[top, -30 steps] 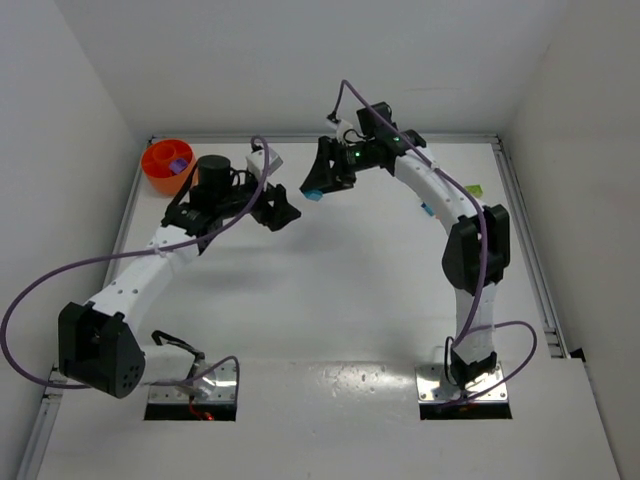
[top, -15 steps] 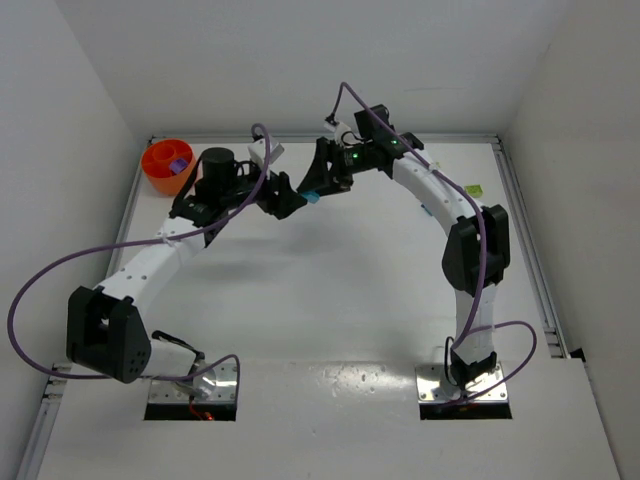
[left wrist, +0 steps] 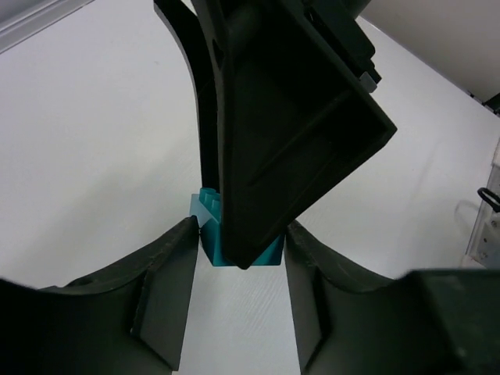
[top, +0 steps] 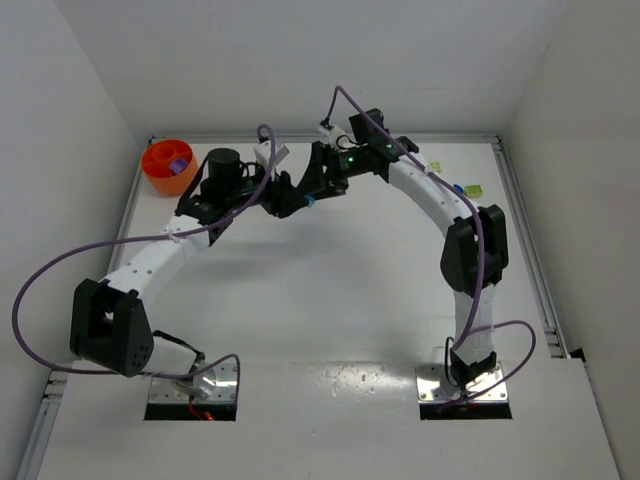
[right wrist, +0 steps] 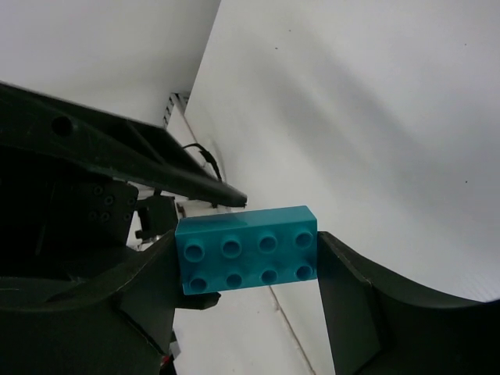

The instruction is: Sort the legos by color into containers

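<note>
Your right hand [top: 320, 188] is clamped on a teal brick [right wrist: 247, 248] — an eight-stud piece pinched by its short ends between the two fingers, studs facing the wrist camera. The brick is up in the air over the far middle of the bench [top: 330, 300], resting on nothing.

Your left hand [left wrist: 241, 231] is right there with it. In its wrist view its two fingers stand on either side of the brick, and one dark finger of the right hand hangs between them, covering most of the teal. One left-hand finger looks to be touching a corner of the brick; the other sits just beside it. Whether the left hand actually grips the brick I cannot tell — the contact is hidden.

From above, the two hands are tip to tip, with only a speck of teal showing between them.

The orange bowl [top: 166, 166] sits in the far left corner, well apart from both hands, with a purple brick [top: 178, 163] inside. Near the far right edge lie a yellow-green brick [top: 473, 189] and a second yellow-green piece [top: 435, 167].
</note>
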Robot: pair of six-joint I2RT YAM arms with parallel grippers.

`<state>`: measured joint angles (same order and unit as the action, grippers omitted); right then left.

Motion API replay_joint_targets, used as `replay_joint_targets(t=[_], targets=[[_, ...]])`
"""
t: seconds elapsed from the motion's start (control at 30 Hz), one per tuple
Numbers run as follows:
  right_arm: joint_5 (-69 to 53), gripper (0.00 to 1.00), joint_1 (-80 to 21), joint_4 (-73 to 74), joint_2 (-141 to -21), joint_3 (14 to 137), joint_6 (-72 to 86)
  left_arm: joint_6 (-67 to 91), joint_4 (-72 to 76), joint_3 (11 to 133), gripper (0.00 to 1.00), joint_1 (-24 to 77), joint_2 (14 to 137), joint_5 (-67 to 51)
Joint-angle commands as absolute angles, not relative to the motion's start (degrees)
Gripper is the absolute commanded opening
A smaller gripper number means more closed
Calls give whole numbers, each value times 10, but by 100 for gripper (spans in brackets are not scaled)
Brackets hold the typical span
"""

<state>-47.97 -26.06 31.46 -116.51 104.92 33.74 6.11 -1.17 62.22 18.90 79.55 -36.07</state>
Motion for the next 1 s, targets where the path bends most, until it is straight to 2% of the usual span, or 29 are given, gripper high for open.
replay_joint_targets(t=[0.0,0.03,0.1,0.13,0.23,0.3,0.37,0.4,0.47,0.6,0.67,0.83,0.97], targets=[[-504,22,-266,294,-1130,1042,352,61,14,644,51,193,802,-359],[-504,22,-266,294,-1130,1042,352,61,14,644,43,193,802,-359],[-504,22,-266,294,-1125,1042,352,55,14,644,34,193,802,-364],[-504,22,-266,294,-1125,1042,352,55,14,644,26,193,802,-364],[-509,22,-266,288,-1125,1042,358,50,8,634,19,193,796,-364],[-515,22,-261,288,-1125,1042,365,45,1,628,18,193,783,-359],[-515,26,-250,280,-1125,1042,365,33,-8,614,18,193,778,-352],[-515,33,-250,280,-1125,1047,365,33,-16,614,16,193,763,-347],[-515,38,-236,280,-1125,1059,365,27,-24,596,15,193,751,-347],[-496,64,-203,301,-1125,1092,351,15,-48,572,14,193,719,-347],[-471,72,-173,319,-1125,1116,336,15,-54,555,12,193,698,-347],[-436,79,-102,348,-1130,1147,307,15,-85,525,12,169,654,-347],[-397,79,-49,376,-1130,1154,273,1,-127,518,12,132,621,-322]])
